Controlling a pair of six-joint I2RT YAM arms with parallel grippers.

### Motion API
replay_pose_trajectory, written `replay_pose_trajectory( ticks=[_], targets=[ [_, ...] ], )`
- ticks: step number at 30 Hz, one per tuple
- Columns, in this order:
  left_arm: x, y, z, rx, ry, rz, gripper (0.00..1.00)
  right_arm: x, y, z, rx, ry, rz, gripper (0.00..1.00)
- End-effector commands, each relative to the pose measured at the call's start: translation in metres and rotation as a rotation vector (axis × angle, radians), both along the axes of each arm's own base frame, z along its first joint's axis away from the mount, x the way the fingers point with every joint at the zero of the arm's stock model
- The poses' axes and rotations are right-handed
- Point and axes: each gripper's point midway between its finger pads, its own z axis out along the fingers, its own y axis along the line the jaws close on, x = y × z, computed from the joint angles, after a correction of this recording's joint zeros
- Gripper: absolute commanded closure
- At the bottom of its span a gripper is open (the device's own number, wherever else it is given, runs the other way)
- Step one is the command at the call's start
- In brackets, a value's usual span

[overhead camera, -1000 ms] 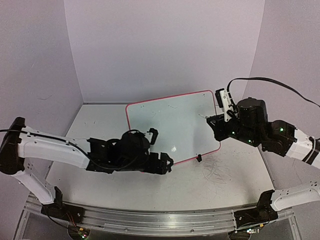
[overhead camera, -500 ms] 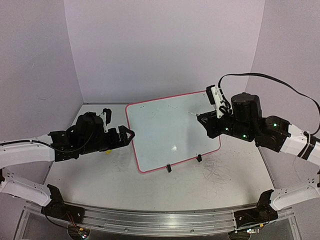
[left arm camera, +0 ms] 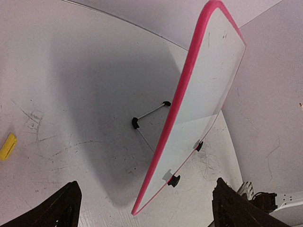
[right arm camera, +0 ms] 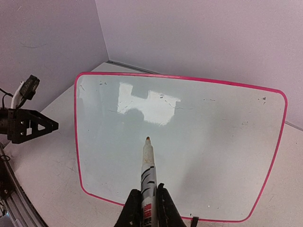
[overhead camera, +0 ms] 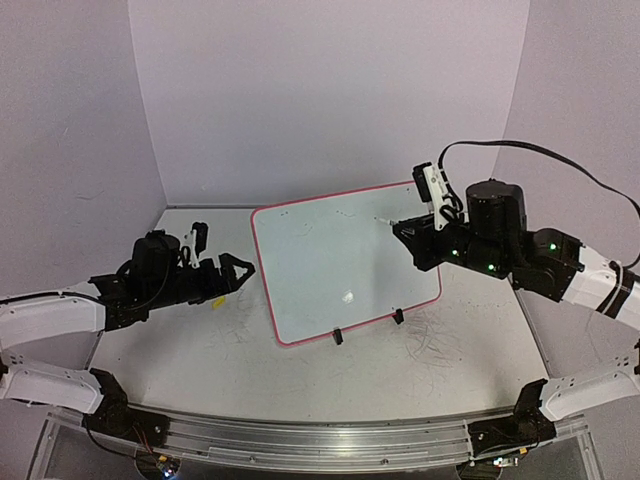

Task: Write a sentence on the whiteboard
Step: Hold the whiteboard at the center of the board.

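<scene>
- right end effector [right arm camera: 147,212]: fingers together, clamped on a marker [right arm camera: 147,172] low on its barrel; marker sticks straight fwd out of the grip, small reddish tip near frame centre in the right wrist view
- marker tip sits in front of the whiteboard [right arm camera: 203,142] face, left of the board's centre in that view; touching or just off the surface, can't tell
- in the top view the same tip is over the upper right part of the board, w/ the arm coming in from the right edge of frame
- left end effector [overhead camera: 220,250]: fingers [left arm camera: 64,208] wide apart, holding nothing, at mid left of the top view, near the board's left edge but apart from it
- whiteboard: centre of the bench [overhead camera: 300,385], standing tilted back, not flat; pink-red rim all round, rounded corners; white face w/ a few small dark specks & a glare patch
- two black clip feet [overhead camera: 338,336] on its lower edge rest on the bench; left wrist view shows a thin wire leg [left arm camera: 150,112] w/ a black end behind the board, propping it
- small yellow piece [left arm camera: 7,145] lies on the bench at the left edge of the left wrist view, well apart from the board
- grey scribble marks [overhead camera: 432,345] on the bench lower right of the board, near the right-hand clip foot
</scene>
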Motion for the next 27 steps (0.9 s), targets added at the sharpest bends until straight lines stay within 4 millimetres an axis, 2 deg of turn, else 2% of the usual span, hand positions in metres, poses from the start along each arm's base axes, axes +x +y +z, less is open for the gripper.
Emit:
replay_pose_trajectory(
  ticks=[1,5,8,14,19,27],
  targets=[
    [-0.003,-0.004,0.031,-0.094,-0.134,-0.058,0.02,0.006,0.0,0.03,0.069,-0.065,-0.027,1.0],
    [0.001,0.01,0.038,-0.128,-0.197,-0.004,0.01,0.008,0.006,0.035,0.062,-0.086,-0.007,1.0],
    [-0.001,0.011,0.039,-0.16,-0.211,-0.012,0.01,0.011,0.012,0.038,0.049,-0.103,0.002,1.0],
    [-0.005,-0.009,0.03,-0.181,-0.197,-0.119,0.01,0.023,0.028,0.041,0.008,-0.125,0.018,1.0],
    [0.0,-0.027,0.024,-0.165,-0.167,-0.194,0.04,0.02,0.044,0.042,0.001,-0.129,0.098,1.0],
    [0.012,-0.018,0.032,-0.171,-0.216,-0.111,0.13,0.009,0.064,0.033,-0.028,-0.146,0.23,1.0]
  ],
)
